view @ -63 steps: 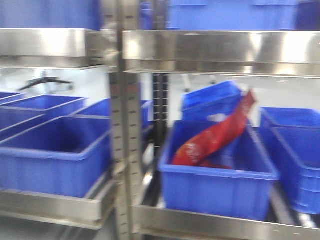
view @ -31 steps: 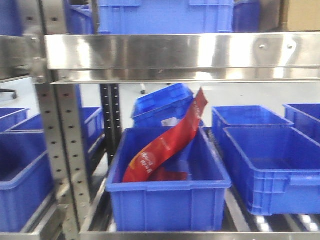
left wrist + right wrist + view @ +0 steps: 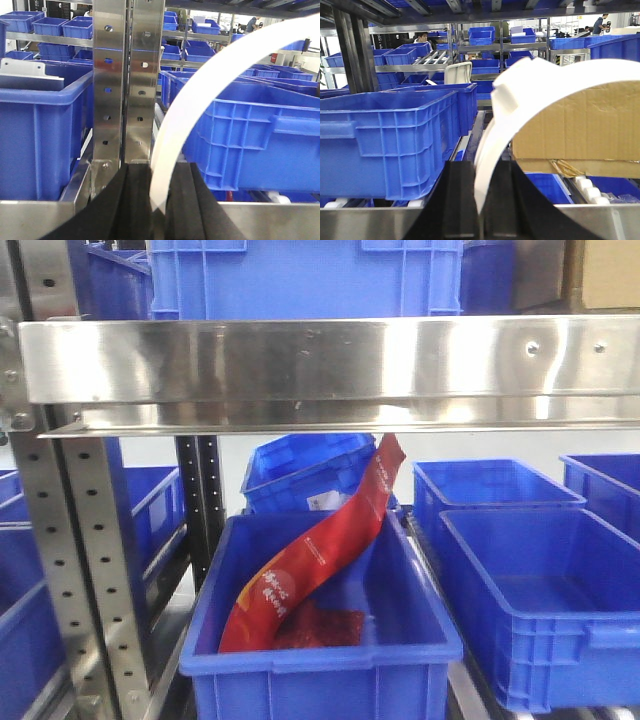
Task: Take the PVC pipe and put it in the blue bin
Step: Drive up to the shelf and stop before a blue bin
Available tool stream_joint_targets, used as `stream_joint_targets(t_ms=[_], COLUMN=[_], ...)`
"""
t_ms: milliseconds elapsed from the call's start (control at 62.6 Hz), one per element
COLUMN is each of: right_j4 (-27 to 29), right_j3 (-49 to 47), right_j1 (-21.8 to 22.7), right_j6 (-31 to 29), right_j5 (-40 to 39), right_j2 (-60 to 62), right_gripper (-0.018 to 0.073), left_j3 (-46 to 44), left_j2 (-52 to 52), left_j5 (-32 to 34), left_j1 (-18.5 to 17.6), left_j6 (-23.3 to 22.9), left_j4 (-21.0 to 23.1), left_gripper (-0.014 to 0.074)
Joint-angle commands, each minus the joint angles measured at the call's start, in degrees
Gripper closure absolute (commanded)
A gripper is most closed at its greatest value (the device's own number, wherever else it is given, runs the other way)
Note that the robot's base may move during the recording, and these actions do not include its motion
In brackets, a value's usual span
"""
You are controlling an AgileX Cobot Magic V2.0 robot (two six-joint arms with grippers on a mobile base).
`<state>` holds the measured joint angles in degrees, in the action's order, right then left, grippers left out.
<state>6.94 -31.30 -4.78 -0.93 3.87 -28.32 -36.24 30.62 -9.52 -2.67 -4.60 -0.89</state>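
Two arms loaded: left gripper [image 3: 159,202] clamped on PVC pipe [image 3: 172,122], right gripper [image 3: 480,202] on 2nd pipe [image 3: 497,120], end-held, prob. to drop into blue bin [image 3: 320,655]

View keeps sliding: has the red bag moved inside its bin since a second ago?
No. Within the bin, the red bag still leans from front left over the back rim.

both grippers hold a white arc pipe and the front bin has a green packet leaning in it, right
Not green: the front-facing view shows a red packet leaning in the blue bin. The left gripper and right gripper each hold a white PVC pipe.
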Motion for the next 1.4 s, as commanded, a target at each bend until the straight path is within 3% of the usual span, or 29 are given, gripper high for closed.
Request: stream_joint_targets(t_ms=[0,1389], right_j4=[-0.3,-0.3], right_j3=[0.1,0.1], right_j1=[0.0,0.0], right_j6=[-0.2,-0.2], right_j5=[-1.4,-1.4], right_j2=[0.3,0.3], right_gripper=[0.072,0.072], left_j3=[0.0,0.0], left_j2=[-0.3,-0.3], left_j5=[1.6,1.6], left_j1=[0.1,0.1], left_j6=[-0.2,-0.2], left_j4=[0.5,0.5], left_gripper=[0.0707,0.0707])
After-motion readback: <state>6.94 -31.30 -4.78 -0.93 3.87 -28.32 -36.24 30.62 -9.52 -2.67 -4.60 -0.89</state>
